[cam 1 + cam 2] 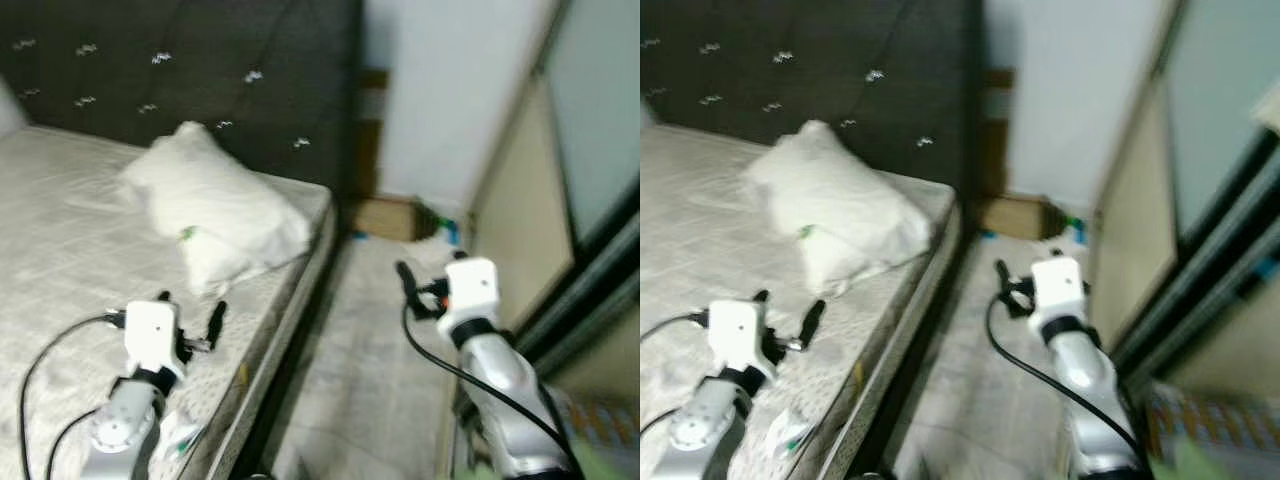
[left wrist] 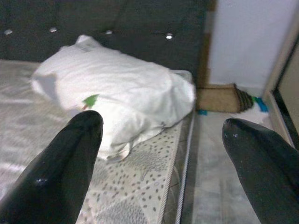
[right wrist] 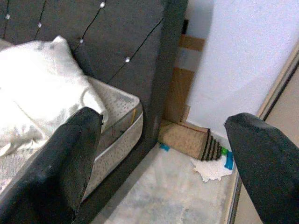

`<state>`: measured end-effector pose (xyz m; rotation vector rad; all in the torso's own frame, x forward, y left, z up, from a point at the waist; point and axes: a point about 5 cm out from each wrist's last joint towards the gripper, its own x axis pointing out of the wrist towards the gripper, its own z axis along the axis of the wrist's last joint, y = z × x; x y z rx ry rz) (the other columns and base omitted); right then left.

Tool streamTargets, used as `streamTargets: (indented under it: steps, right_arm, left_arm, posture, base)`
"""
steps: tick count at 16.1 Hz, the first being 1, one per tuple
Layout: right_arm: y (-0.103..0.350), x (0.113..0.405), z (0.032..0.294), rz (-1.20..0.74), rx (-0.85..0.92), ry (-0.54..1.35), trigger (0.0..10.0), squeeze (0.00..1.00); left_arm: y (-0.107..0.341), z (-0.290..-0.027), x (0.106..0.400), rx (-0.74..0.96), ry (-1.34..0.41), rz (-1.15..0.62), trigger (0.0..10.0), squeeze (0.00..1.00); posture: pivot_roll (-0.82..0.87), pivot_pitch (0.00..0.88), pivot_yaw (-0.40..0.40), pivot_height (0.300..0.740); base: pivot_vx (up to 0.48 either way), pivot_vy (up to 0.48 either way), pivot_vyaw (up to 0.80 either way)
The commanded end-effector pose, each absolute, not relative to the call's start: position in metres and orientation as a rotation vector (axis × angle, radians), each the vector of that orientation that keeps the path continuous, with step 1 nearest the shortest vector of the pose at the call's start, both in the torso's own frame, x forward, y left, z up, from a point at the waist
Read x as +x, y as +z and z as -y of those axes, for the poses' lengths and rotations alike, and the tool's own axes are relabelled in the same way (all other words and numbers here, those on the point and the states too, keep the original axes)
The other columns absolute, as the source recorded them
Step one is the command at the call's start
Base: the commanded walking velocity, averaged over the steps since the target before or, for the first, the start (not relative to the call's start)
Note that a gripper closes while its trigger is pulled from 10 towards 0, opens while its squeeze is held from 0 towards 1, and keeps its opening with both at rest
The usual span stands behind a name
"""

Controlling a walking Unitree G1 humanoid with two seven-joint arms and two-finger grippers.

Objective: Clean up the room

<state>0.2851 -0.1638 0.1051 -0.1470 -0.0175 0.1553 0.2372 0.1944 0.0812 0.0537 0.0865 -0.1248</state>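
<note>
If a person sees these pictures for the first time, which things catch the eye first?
The white pillow lies on the bed against the dark tufted headboard. On the floor between bed and wall lies a brown box beside white litter. The left gripper hovers open over the mattress, the right gripper over the floor.

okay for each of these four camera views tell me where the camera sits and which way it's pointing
Left eye view: on the head, looking forward and down at the bed, pillow and floor; both arms show.
Right eye view: on the head beside it, same scene.
Left wrist view: on the left wrist, along the open left hand toward the pillow.
Right wrist view: on the right wrist, along the open right hand toward the box by the wall.
Shared: pillow, headboard, box.
</note>
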Motion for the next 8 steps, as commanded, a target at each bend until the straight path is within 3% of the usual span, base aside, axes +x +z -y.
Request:
streamTargets:
  steps: [1,8]
  right_arm:
    - [0.1102,0.2871,0.1587,0.035,-0.137,0.175,10.0,0.00]
    - [0.1120,0.2885,0.1560,0.042,-0.145,0.198,10.0,0.00]
  left_arm:
    - [0.0823,-0.1987,0.2368,0.069,-0.113,-0.090,10.0,0.00]
    - [0.0836,-0.2047,0.2378,0.089,-0.043,-0.078,10.0,0.00]
  posture:
    - [0.06,0.087,-0.035,0.740]
    - [0.07,0.093,-0.044,0.740]
  base:
    - [0.000,0.000,0.80]
    - [0.000,0.000,0.80]
